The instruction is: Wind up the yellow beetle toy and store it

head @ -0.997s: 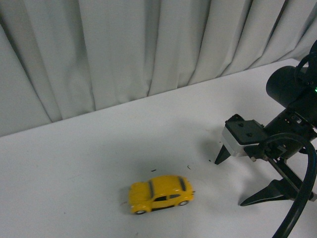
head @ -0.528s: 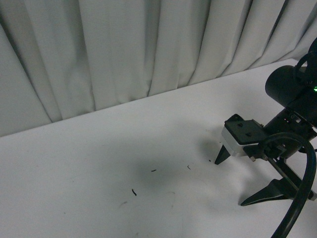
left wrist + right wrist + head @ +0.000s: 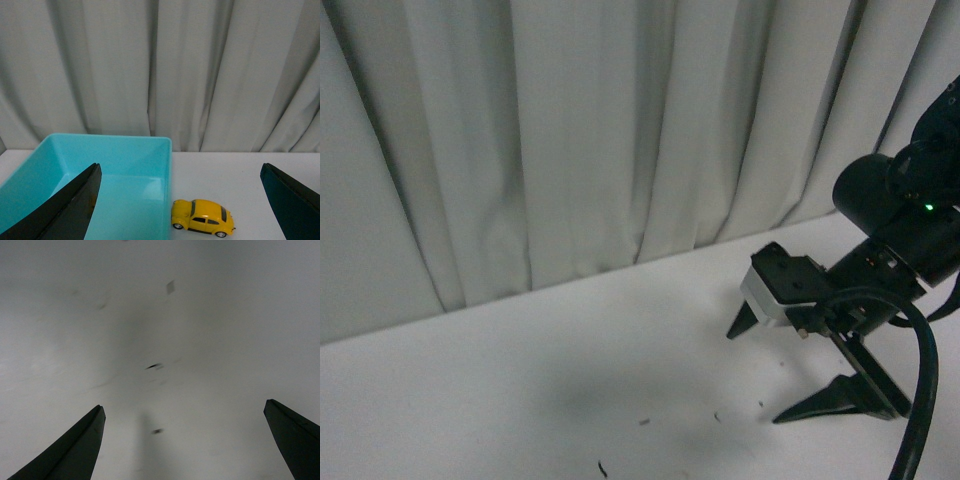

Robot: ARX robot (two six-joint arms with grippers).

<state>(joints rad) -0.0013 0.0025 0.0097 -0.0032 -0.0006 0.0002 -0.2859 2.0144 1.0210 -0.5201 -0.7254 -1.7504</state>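
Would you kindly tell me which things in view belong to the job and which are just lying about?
Job: yellow beetle toy; turquoise box beside it, probably its storage; left gripper and right gripper, both open.
Lying about: dark specks on the white table; grey curtain.

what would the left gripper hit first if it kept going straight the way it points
Probably the yellow beetle toy, low and ahead of the open left gripper, beside the teal bin. If the line passes over it, the curtain comes next. Depth is unclear.
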